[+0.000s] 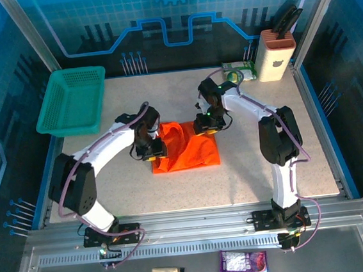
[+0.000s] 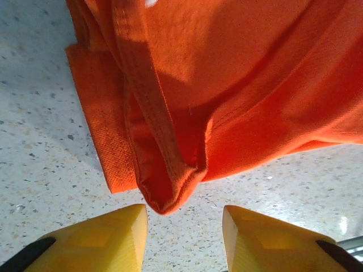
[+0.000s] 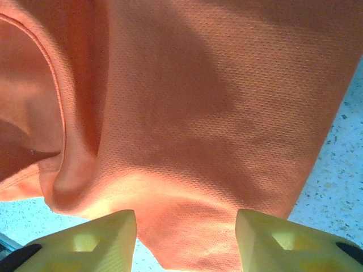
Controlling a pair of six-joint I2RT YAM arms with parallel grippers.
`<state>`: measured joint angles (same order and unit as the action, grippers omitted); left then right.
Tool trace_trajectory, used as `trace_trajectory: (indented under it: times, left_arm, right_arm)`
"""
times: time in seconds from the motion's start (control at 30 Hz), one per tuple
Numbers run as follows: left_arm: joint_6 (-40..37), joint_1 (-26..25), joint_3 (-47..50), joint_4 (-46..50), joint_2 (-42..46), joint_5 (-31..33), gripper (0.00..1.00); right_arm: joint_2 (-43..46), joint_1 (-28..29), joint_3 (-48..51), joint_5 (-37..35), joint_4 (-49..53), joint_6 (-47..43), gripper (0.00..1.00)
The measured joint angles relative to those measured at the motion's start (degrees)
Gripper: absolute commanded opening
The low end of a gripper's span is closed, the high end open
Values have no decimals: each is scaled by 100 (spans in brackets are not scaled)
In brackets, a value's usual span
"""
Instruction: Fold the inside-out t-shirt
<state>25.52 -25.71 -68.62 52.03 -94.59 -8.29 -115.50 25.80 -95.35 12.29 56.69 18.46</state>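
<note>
At the far left corner of the pale, speckled table [image 1: 193, 186] we see a teal mesh basket [image 1: 72, 101]. It is rectangular with sloping walls and stands well apart from the cloth. Toward the middle, the left gripper [image 1: 149, 149] sits at the left edge of the t-shirt [image 1: 186, 149], a rough rectangle of bright orange-red cloth lying at the table's centre.

The left wrist camera adds what the overhead view cannot. The gripper's yellow, wedge-shaped fingers [image 2: 96, 238] stand apart, and a rounded fold of ribbed hem points into the gap between them without being pinched. Bare table lies on both sides of that fold.

The right gripper [image 1: 207, 126] is at the shirt's far right corner. Seen from its wrist, the cloth shows a fine, dimpled knit and a stitched curved seam at the left. Its paler yellow fingers [image 3: 93, 238] are spread wide, with the shirt's edge lying between them, unclamped.

Right of the shirt the table is open. A green packet [image 1: 239, 71] and a beige block [image 1: 275, 55] sit in the far right corner.
</note>
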Motion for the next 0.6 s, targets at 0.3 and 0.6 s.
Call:
trace_trajectory:
  times: [0.3,0.6]
  left_arm:
    - [-42,-39,125,-4,-466,48,13]
    - [-9,-37,474,13,-505,601,14]
  right_arm:
    - [-262,0,7,17,-11,-59,51]
    - [-420,-4,225,-96,-127,-76,51]
